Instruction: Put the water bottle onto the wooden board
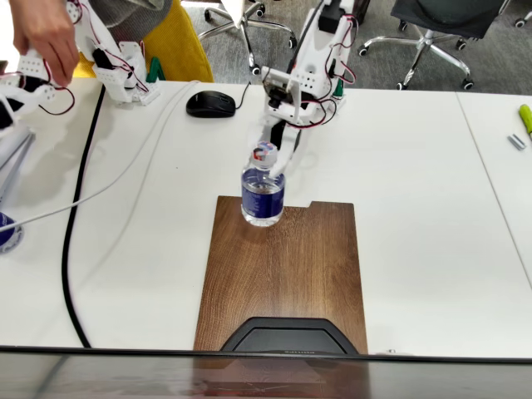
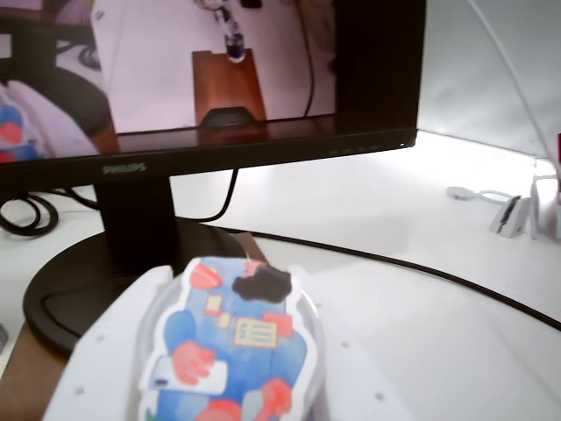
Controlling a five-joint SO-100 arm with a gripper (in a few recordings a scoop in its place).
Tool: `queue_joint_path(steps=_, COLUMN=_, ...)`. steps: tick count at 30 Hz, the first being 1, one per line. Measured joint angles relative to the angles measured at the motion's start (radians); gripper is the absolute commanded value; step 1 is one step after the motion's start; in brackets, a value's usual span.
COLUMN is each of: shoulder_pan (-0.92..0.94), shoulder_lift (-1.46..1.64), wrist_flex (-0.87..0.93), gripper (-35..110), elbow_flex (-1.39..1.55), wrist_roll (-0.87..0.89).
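White tabletop [image 1: 399, 191] fills the fixed view, with grey floor and office chair legs [image 1: 416, 50] behind it. On the table lies the wooden board [image 1: 287, 274], notch at its far edge. The white arm reaches down from the back, its gripper [image 1: 268, 156] closed around the cap end of the water bottle [image 1: 263, 196], which stands upright near the middle of the board's far edge. A black mouse [image 1: 211, 103] sits left of the arm's base, and a black cable [image 1: 75, 233] and white cable [image 1: 125, 170] cross the table's left side. In the wrist view a monitor stand [image 2: 131, 237] rises ahead.
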Motion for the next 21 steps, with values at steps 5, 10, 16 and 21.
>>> queue_joint_path(steps=5, shoulder_pan=-0.021, shoulder_lift=-0.081, wrist_flex=-0.037, gripper=0, elbow_flex=0.000, wrist_roll=-0.023)
queue_joint_path(steps=10, shoulder_pan=-0.025, shoulder_lift=-0.152, wrist_flex=-0.054, gripper=0, elbow_flex=0.000, wrist_roll=-0.023)
queue_joint_path(steps=16, shoulder_pan=-0.037, shoulder_lift=-0.192, wrist_flex=-0.055, gripper=0, elbow_flex=-0.002, wrist_roll=-0.018)
queue_joint_path(steps=21, shoulder_pan=-0.057, shoulder_lift=-0.235, wrist_flex=-0.060, gripper=0, elbow_flex=-0.008, wrist_roll=0.006)
